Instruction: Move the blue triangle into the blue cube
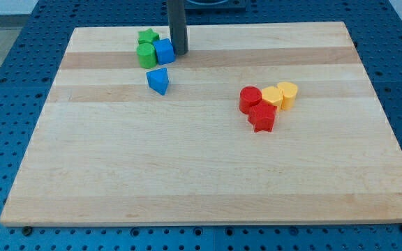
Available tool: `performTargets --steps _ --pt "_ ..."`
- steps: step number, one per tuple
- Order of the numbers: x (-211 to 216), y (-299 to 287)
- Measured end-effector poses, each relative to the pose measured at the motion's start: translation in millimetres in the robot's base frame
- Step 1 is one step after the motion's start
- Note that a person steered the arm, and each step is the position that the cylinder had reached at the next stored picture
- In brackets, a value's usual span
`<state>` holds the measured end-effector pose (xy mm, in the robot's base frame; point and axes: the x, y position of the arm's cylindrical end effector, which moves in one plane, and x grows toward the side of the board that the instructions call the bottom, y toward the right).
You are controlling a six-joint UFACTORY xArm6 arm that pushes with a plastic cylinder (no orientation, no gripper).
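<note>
Table of pale wood filled most of the view, lying on a blue perforated surface. The dark rod came down from the view's top and served as the end effector; having no jaws, it held nothing. My tip stood on the table just to the view's right of the blue cube, touching or nearly touching it. The blue cube pressed against a green cylinder on its left, with a green star just above that. The blue triangle lay just below the blue cube, apart from it by a small gap. Well to the view's right sat a separate cluster: a red cylinder, a red star, a yellow block and a yellow heart, packed together.
</note>
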<state>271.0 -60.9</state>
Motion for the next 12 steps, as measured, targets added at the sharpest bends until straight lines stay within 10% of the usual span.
performTargets --steps 2,6,12 --pt "6 17" --pt "164 11" --pt "99 -33"
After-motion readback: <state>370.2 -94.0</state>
